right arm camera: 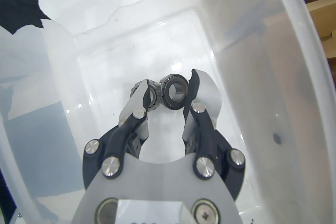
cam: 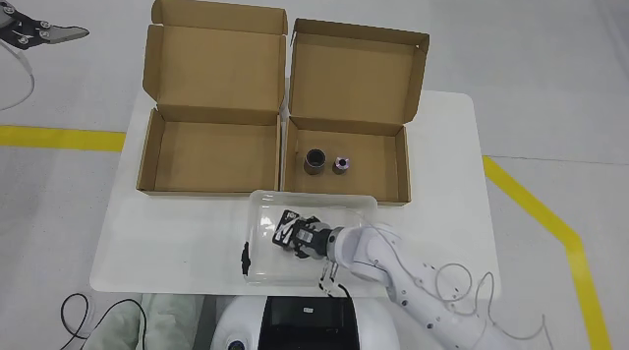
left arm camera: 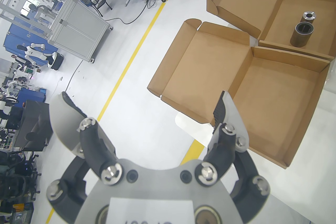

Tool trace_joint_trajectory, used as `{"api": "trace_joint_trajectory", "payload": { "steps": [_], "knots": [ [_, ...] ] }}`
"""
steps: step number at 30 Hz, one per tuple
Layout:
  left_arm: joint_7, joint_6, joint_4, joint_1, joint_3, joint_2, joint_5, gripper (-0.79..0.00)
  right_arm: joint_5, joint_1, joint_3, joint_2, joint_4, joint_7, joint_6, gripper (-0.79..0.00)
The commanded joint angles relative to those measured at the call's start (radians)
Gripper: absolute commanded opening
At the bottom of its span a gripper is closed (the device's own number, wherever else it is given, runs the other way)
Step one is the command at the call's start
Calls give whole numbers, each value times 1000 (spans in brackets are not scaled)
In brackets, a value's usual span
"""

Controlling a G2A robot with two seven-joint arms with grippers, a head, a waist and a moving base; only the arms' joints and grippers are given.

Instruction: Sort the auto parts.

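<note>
Two tapered roller bearings lie on the floor of the clear plastic bin at the table's front. My right gripper is down inside the bin, its fingers part open on both sides of the nearer bearing. The second bearing sits just outside one finger, partly hidden by it. In the top view the right gripper covers both bearings. My left gripper hangs open with nothing in it, out past the table's left side, above the floor.
Two open cardboard boxes stand behind the bin. The left box holds nothing. The right box contains a dark cylinder and a small silver bushing. Black tape sticks to the bin wall.
</note>
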Motion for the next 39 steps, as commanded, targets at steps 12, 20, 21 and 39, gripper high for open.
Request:
{"api": "trace_joint_trajectory", "payload": {
  "steps": [12,20,21,39],
  "knots": [
    [0,0,0,0,0,0,0,0,29,-2,19,-4,20,-3,30,-785],
    [0,0,0,0,0,0,0,0,14,-43,58,9,-22,-24,46,-785],
    [0,0,0,0,0,0,0,0,10,-51,63,12,-31,-28,48,-785],
    [0,0,0,0,0,0,0,0,-40,-110,112,30,-71,-31,86,-785]
  ]
}}
